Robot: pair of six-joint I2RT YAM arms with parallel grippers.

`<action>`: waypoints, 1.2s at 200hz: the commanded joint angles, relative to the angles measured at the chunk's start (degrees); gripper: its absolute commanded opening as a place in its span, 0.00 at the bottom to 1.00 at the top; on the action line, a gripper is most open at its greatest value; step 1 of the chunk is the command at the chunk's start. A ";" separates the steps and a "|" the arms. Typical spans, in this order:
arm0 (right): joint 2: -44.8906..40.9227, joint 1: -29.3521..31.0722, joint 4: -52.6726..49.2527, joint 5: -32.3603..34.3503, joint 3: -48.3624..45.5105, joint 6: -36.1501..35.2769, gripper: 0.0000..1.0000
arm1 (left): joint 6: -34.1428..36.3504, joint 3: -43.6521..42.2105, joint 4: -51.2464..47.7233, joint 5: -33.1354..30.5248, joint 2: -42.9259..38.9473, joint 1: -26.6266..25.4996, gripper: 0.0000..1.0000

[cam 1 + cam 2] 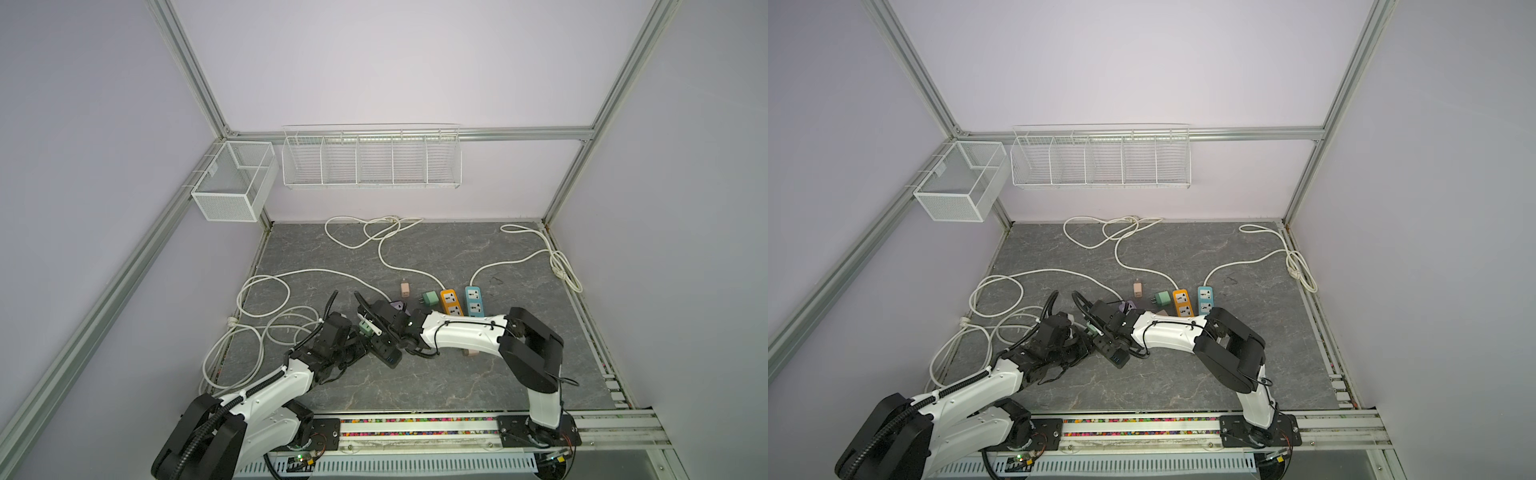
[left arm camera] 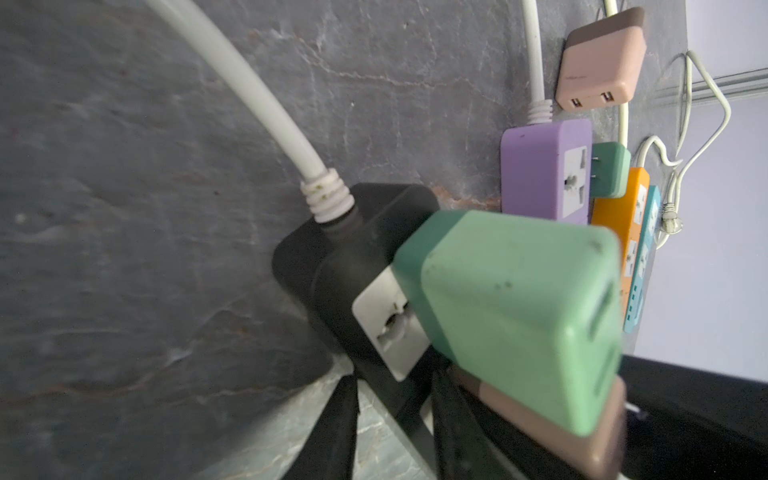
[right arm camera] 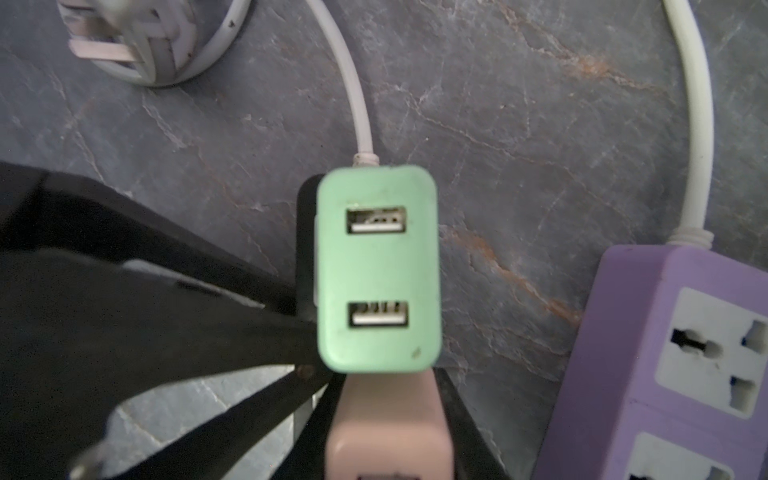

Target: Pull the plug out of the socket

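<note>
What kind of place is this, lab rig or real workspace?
Most likely a lab robot cell for recording manipulation data. An aluminium frame with plain walls boxes it in. The left arm and right arm sit on a front rail. Coloured power strips lie staged on the tabletop.

In a top view the left arm stretches low from its base toward the middle. The right arm rises from its base, folds at the elbow and reaches its forearm leftward to meet it. The left gripper clamps the black power strip between its fingers; the right gripper is closed tight on the pink plug.
</note>
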 commanded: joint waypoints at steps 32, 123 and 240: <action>-1.23 -1.02 3.16 -1.95 -1.65 0.35 0.29 | 1.19 -0.38 -5.13 -1.38 0.59 0.09 0.28; -1.03 -1.34 -0.25 0.34 0.39 -0.20 0.29 | 0.45 -0.91 -3.42 0.02 3.43 0.05 0.25; -0.67 -1.89 -2.05 0.36 2.13 -0.52 0.29 | -0.27 -2.22 -1.64 -0.42 7.10 -0.41 0.22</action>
